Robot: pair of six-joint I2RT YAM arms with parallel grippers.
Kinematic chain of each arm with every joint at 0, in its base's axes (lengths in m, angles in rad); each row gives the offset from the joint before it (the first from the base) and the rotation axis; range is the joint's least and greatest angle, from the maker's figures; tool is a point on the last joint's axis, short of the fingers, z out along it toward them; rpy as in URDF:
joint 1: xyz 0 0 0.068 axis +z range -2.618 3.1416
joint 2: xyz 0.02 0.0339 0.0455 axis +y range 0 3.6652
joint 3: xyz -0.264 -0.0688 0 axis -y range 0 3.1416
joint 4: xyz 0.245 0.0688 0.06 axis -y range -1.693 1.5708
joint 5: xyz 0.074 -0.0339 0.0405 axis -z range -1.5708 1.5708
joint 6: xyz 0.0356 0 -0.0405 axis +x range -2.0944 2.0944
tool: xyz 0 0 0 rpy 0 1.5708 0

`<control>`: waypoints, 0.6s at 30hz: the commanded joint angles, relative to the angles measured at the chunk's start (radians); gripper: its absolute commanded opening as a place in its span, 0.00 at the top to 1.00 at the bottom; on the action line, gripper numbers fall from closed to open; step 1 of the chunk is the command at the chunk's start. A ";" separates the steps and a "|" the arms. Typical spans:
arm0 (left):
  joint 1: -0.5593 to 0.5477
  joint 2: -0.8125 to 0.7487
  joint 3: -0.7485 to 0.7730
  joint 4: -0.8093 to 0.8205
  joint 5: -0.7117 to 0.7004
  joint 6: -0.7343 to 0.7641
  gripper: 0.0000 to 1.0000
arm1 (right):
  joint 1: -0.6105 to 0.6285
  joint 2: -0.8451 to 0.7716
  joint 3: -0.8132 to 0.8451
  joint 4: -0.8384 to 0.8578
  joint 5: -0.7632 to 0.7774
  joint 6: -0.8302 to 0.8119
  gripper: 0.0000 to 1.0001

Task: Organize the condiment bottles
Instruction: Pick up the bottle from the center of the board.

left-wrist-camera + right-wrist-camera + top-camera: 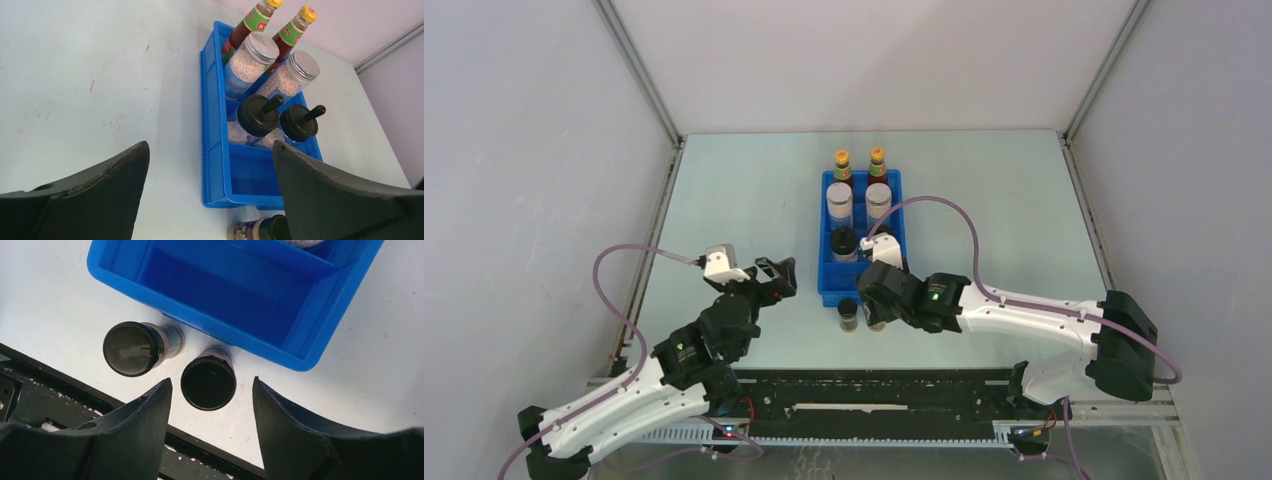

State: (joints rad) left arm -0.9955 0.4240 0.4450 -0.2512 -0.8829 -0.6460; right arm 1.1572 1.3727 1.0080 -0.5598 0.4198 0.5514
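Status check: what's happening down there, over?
Left gripper open, empty. Right gripper open over one tiny dark jar, not gripping. Second dark jar close alongside; both outside blue tray.

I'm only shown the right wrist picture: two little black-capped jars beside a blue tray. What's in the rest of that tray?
Observer: Six bottles, in three pairs, stand in the blue tray's far compartments.
Operator: Which kinds?
Observer: Farthest, red sauce bottles; then grey-lidded jars; then black-lidded jars.
Operator: And the other arm?
Observer: The left claw hangs open beside the tray's left side, holding nothing.
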 commanded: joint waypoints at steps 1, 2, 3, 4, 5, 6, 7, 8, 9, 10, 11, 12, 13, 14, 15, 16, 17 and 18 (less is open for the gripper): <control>0.001 -0.009 -0.018 0.030 -0.036 0.014 0.04 | -0.012 0.008 0.001 0.013 -0.021 -0.005 0.32; 0.001 -0.009 -0.017 0.030 -0.035 0.014 0.04 | -0.015 0.009 0.001 0.010 -0.025 -0.003 0.32; 0.001 -0.008 -0.018 0.031 -0.035 0.014 0.04 | -0.014 0.012 0.001 0.007 -0.029 0.000 0.33; 0.001 -0.007 -0.016 0.030 -0.035 0.014 0.04 | -0.017 0.014 0.001 0.003 -0.031 0.001 0.33; 0.001 -0.008 -0.017 0.030 -0.035 0.014 0.04 | -0.018 0.017 0.001 0.001 -0.034 0.002 0.33; 0.001 -0.007 -0.017 0.030 -0.035 0.014 0.04 | -0.019 0.019 0.001 0.000 -0.039 0.002 0.33; 0.001 -0.009 -0.018 0.030 -0.035 0.014 0.04 | -0.020 0.022 0.001 -0.001 -0.042 0.003 0.33; 0.001 -0.009 -0.017 0.030 -0.036 0.014 0.04 | -0.022 0.025 0.001 -0.002 -0.046 0.004 0.33; 0.001 -0.010 -0.017 0.030 -0.036 0.014 0.04 | -0.023 0.029 0.001 -0.003 -0.051 0.004 0.34; 0.001 -0.010 -0.017 0.030 -0.036 0.014 0.04 | -0.026 0.032 0.001 -0.005 -0.056 0.004 0.34; 0.001 -0.011 -0.017 0.031 -0.037 0.013 0.04 | -0.027 0.033 0.001 -0.006 -0.059 0.005 0.35; 0.001 -0.012 -0.018 0.031 -0.037 0.013 0.04 | -0.030 0.035 0.001 -0.008 -0.063 0.006 0.35; 0.001 -0.013 -0.018 0.030 -0.037 0.013 0.04 | -0.031 0.037 0.001 -0.008 -0.064 0.005 0.35; 0.001 -0.014 -0.020 0.030 -0.037 0.013 0.04 | -0.032 0.038 0.001 -0.009 -0.065 0.006 0.35; 0.001 -0.013 -0.020 0.030 -0.039 0.012 0.04 | -0.034 0.038 0.001 -0.009 -0.068 0.006 0.35; 0.001 -0.014 -0.020 0.030 -0.038 0.012 0.04 | -0.034 0.039 0.001 -0.008 -0.070 0.005 0.35; 0.001 -0.014 -0.020 0.029 -0.038 0.012 0.04 | -0.036 0.041 0.001 -0.008 -0.072 0.006 0.35; 0.001 -0.012 -0.020 0.030 -0.039 0.011 0.04 | -0.037 0.042 0.001 -0.008 -0.075 0.007 0.35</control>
State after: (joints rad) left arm -0.9955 0.4191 0.4450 -0.2493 -0.8879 -0.6464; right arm 1.1278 1.4109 1.0080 -0.5652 0.3538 0.5526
